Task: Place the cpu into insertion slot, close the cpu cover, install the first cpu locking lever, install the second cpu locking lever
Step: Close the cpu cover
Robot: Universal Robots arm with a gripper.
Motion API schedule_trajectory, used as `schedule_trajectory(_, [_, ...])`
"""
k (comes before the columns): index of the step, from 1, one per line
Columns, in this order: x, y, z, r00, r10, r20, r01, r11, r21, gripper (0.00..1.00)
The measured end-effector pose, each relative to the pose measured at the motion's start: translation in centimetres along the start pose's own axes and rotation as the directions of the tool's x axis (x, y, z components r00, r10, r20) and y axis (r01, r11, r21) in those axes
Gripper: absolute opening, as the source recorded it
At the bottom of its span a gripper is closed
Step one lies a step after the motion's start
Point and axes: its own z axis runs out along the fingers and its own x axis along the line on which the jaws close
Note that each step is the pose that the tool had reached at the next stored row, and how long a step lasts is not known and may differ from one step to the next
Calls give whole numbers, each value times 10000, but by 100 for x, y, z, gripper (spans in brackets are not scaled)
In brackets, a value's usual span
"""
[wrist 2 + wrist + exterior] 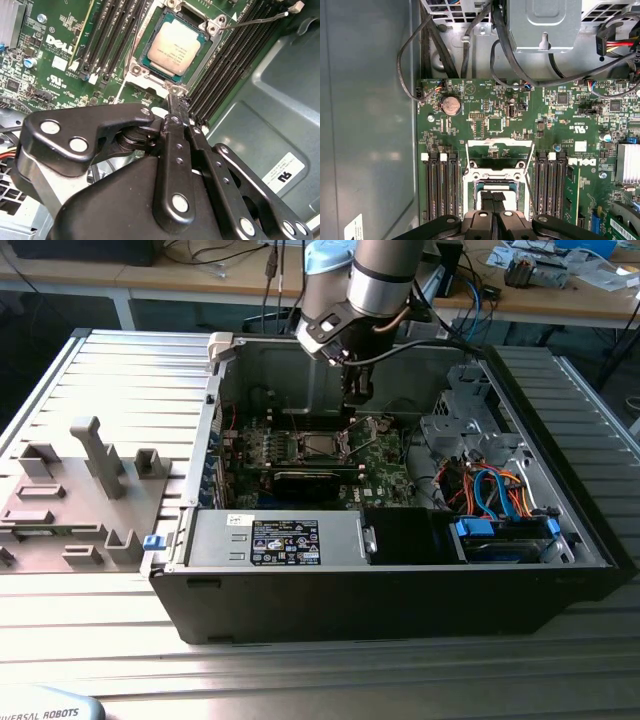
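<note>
the robot arm [385,270] reaches down into the open black computer case [400,610], which lies on its side on the ribbed grey metal counter [300,660]. the jaws are clenched: the two black fingers [175,145] are pressed together and i see nothing between them. below the tips of the jaws, off to one side, is the small flat square cpu with a dull silver-grey top [172,49]. it sits already flat inside the square insertion slot with the silvery metal rim [140,77], and the jaws hover well above the board beside it; the tips do not touch it. in the first wrist view the thin silvery cpu cover frame [490,143] is swung open, so the chip is uncovered. a thin silver wire lever [260,20] stands free, off to one side of the jaws and apart from them. long black memory slots [442,185] run on both sides of the jaws, on the green circuit board [485,105].
</note>
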Motion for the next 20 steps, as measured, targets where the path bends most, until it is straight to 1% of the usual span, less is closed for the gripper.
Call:
schedule_trajectory(9, [0, 38, -3, 10000, 0, 0, 0, 10000, 0, 11])
schedule_trajectory(20, [0, 64, -5, 10000, 0, 0, 0, 10000, 0, 11])
